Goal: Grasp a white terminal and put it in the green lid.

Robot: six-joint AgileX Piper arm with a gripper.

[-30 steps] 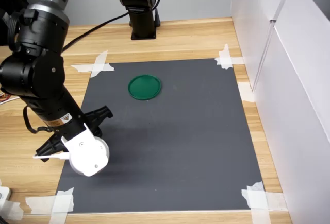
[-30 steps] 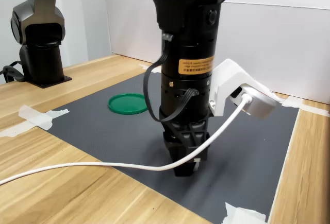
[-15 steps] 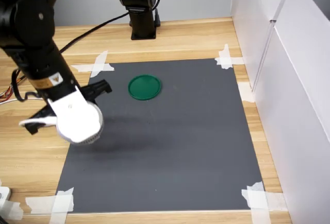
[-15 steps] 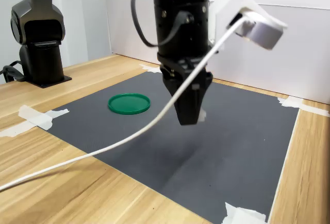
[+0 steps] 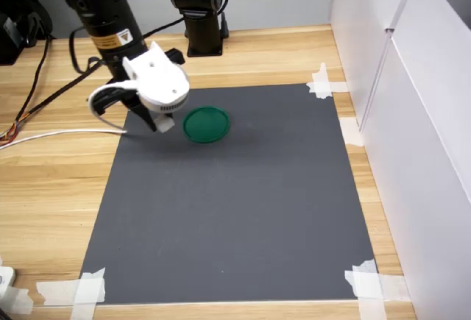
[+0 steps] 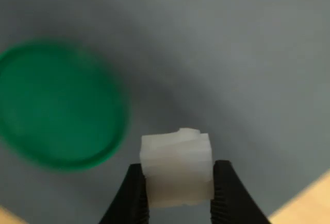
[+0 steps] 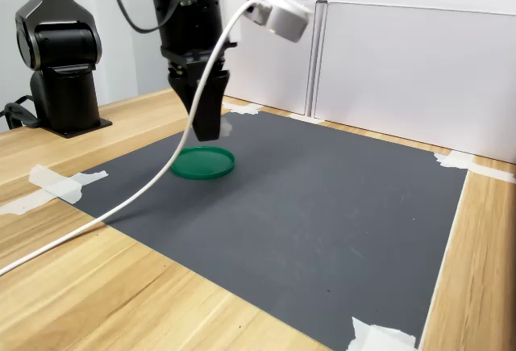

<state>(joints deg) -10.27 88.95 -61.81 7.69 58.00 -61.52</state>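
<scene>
white plastic, the white terminal [image 6: 177,166] sits pinched between the two dark jaws of the gripper [image 6: 178,193], raised off the grey mat [image 5: 243,210] just beside the green lid [image 6: 56,103]. it looks light, rigid and smooth-sided, so the flat opposite faces seem the best grip.

A robotics lab bench is shown. A wooden tabletop [image 5: 257,55] is covered by a dark grey mat [image 5: 243,202] fixed at its corners with white tape strips [image 5: 368,283]. White partition panels [image 5: 412,114] are set along the right of the first exterior view, and a black robot arm base is mounted at the top centre.
</scene>
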